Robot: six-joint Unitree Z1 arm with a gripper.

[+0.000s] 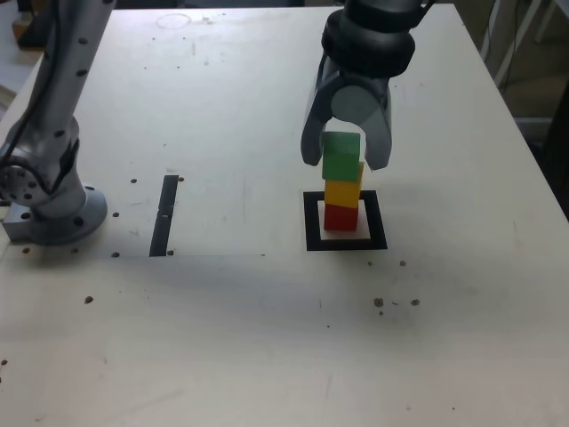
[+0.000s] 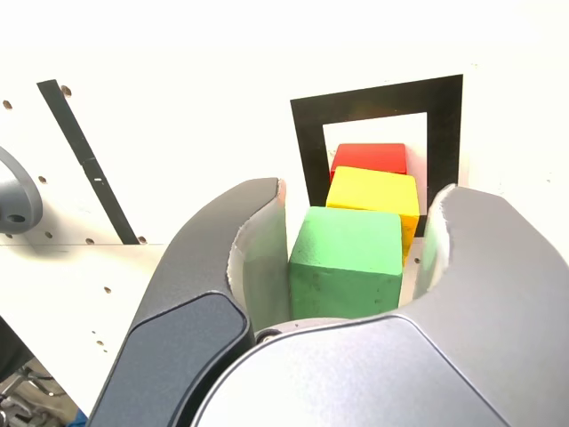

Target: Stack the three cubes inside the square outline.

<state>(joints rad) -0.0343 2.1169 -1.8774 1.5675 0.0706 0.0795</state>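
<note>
Inside the square outline (black-framed) stand three stacked cubes, the gripper spread free.

green cube between the grey fingers, yellow cube just below them, red cube lowest beneath, black square outline with white centre under the fingers, white bench flecked with brown spots

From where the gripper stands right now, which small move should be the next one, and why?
Probably back the gripper straight off: its jaws stand apart around the green cube, which sits on the yellow cube, above the red cube.
</note>
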